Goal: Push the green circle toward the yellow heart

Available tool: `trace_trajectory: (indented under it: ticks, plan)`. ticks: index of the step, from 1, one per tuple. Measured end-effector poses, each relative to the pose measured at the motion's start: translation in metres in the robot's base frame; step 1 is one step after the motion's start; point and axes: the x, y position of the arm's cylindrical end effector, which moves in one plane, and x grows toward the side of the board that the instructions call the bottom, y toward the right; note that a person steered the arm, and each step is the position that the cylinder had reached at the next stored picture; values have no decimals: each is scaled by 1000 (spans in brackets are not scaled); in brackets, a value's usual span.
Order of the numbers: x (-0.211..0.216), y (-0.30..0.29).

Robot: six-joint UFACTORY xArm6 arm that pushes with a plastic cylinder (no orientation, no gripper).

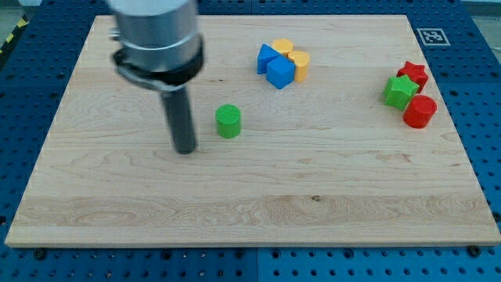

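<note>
Camera view: a pale wooden board (258,204) rests on a blue perforated table (485,94). The arm carries no gripper, so there is nothing to open or close; its straight dark rod ends in the tip (185,150), which stands on the board just beside and to the view's left of the small green cylindrical circle block (228,122), apart from it and slightly lower in the view. Toward the view's top right of the green circle lies a tight cluster: two blue blocks (274,65), whose shapes are hard to make out, touching the yellow heart-shaped block (299,64) and a second yellow block (282,47) behind. Well apart at the view's right sit a red star block (412,74), a green star block (400,92) and a red cylinder (419,111).

Judgement: the push has not yet made contact. The tip would best meet the circle on its lower-left side, so that the line of push runs up and rightward. An off-centre contact risks the round block slipping aside; the blue blocks may be struck first.
</note>
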Motion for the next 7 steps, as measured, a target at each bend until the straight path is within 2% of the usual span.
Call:
trace_trajectory:
  ticks: [1,3,7]
  plan:
    - [0,-8]
    - [-5,12]
    - [-74,155]
